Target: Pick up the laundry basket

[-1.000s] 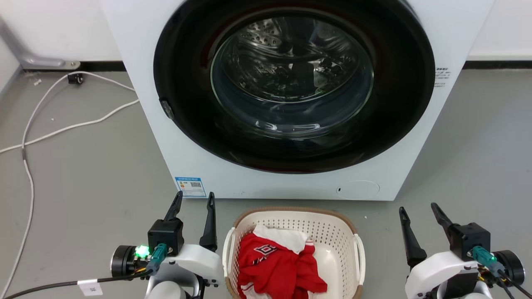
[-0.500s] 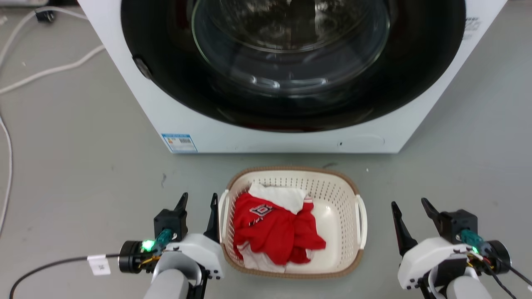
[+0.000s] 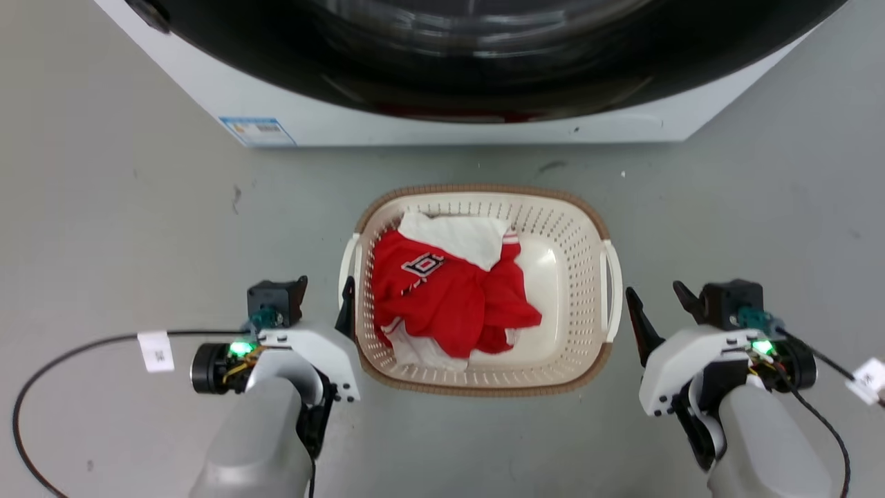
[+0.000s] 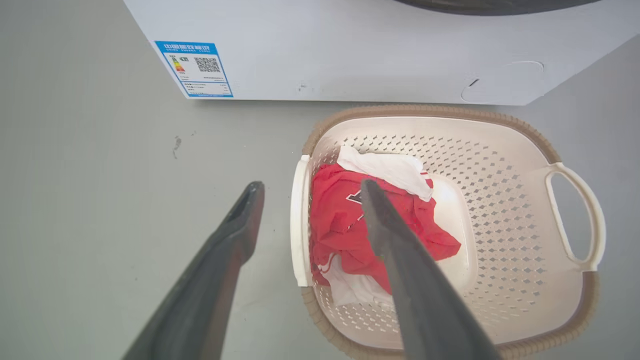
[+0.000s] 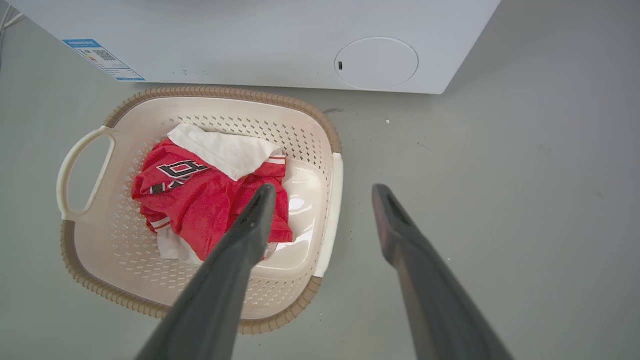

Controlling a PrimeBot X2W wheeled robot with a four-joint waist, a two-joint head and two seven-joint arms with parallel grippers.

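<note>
The laundry basket (image 3: 484,189) is cream-white and perforated with a brown woven rim. It stands on the grey floor in front of the washing machine and holds a red garment (image 3: 442,297) and a white cloth (image 3: 460,235). My left gripper (image 3: 325,283) is open just outside the basket's left loop handle (image 3: 348,266). In the left wrist view my left gripper (image 4: 311,185) straddles that handle (image 4: 299,220) from above. My right gripper (image 3: 654,290) is open beside the right handle (image 3: 612,290), and in the right wrist view my right gripper (image 5: 325,187) hangs over that handle (image 5: 331,215). Neither gripper holds anything.
The white washing machine (image 3: 449,131) with its dark round door stands close behind the basket. A black cable (image 3: 41,373) with a white tag loops over the floor at the left. Grey floor lies open on both sides of the basket.
The head camera has tilted down, so the basket now shows whole and the washer has slid up the picture. Both grippers now stand beside the handles instead of level with the far rim.
</note>
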